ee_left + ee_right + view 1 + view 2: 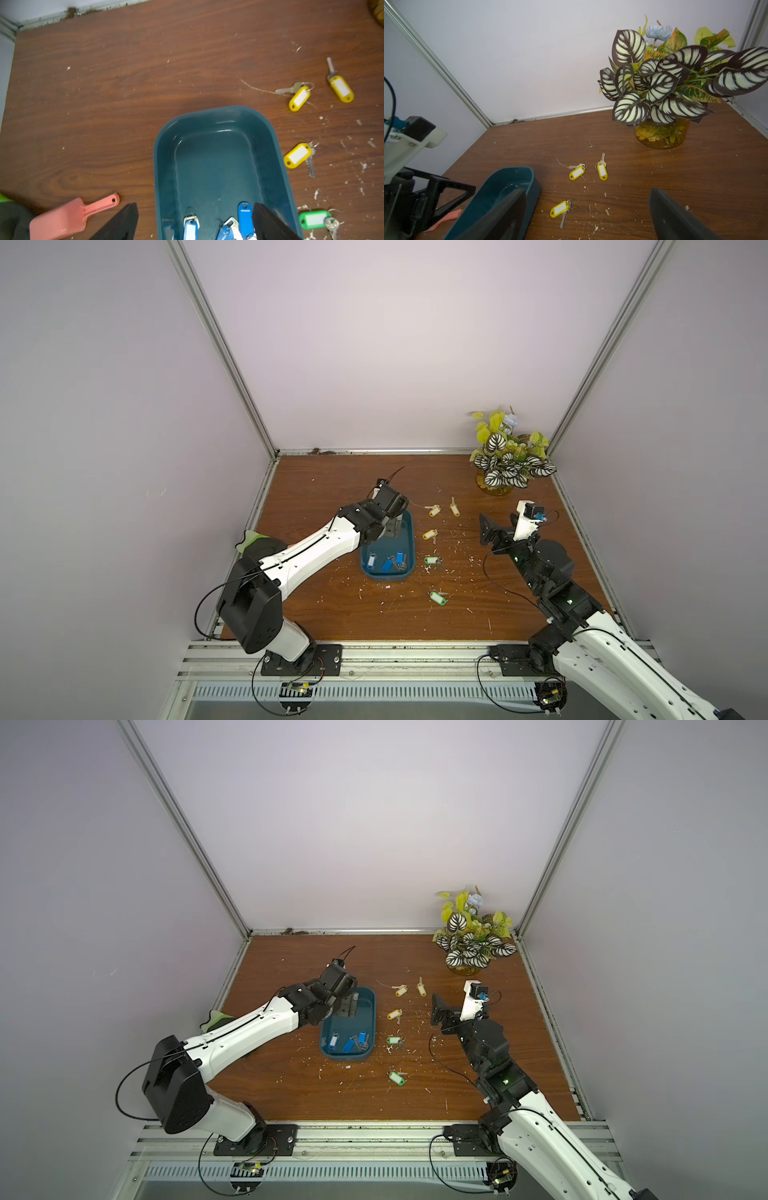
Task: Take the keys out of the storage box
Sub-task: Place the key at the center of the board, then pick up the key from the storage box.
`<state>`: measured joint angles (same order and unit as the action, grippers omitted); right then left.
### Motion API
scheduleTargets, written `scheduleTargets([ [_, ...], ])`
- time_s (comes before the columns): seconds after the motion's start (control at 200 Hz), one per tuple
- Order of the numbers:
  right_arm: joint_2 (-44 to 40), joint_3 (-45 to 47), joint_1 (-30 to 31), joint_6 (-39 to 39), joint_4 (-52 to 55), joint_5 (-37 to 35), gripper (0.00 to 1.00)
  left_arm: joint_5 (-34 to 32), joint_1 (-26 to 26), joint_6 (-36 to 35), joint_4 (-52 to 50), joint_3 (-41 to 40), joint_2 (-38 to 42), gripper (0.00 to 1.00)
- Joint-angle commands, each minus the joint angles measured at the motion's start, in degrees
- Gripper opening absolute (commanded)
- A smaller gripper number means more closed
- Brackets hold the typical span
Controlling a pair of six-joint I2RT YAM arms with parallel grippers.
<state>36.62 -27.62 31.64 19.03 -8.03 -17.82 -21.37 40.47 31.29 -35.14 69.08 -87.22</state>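
**Three Blue Keys Are in the Box**

Closest to us, a green-tag key (437,598) lies on the brown wood table (332,614), at about 5 o'clock from the storage box (406,542). A second green-tag key (432,560) lies just beside the box at 3 o'clock.

The box is a smooth, dark teal plastic tub with round corners. Its long side runs from 12 to 6. Three keys with blue tags (387,565) lie flat in its 6 o'clock end, each pointing roughly 12 to 6.

The left claw (392,527) hangs over the 12 o'clock end of the box. Its two black fingers (122,222) are wide apart and hold nothing. The blue keys lie at 6 o'clock from it, so I think it must move that way and dip down. The fat plastic tags look easier to pinch than the thin metal.

The left arm is much nearer. The right claw (587,192) hangs well apart at 3 o'clock, also spread wide and empty.

A pink plastic scoop (72,216) lies just beside the box at 9 o'clock. Three yellow-tag keys (430,534) lie farther off, between 1 and 3 o'clock. Farthest, a stripy-leaf plant (511,456) stands in the corner.
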Motion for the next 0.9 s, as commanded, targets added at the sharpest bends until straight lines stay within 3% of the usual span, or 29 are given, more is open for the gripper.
scheduleTargets([
  [0.0, 0.53, -0.44, -0.35, -0.56, -3.31, -1.17, 0.99, 2.36, 0.47, 6.99, -5.49, 0.8, -1.88, 0.93],
  [0.095, 0.65, -0.35, -0.35, -0.35, -3.38, -1.08, 0.99, 4.84, 0.51, 7.44, -5.52, 0.25, -3.92, 0.91],
  [0.245, 0.01, 0.49, -0.35, 0.44, -3.44, -1.47, 0.99, 3.87, 0.57, 10.82, -5.56, -1.0, -7.25, 0.78],
  [0.66, -0.95, 0.72, -0.42, 0.55, -2.26, -2.43, 0.99, 1.68, 0.53, 17.04, -5.73, -1.14, -14.82, 0.57],
  [0.891, -1.1, 0.69, -0.44, 0.87, -1.77, -2.3, 0.99, 1.92, 0.56, 17.23, -6.78, -1.39, -17.68, 0.51],
])
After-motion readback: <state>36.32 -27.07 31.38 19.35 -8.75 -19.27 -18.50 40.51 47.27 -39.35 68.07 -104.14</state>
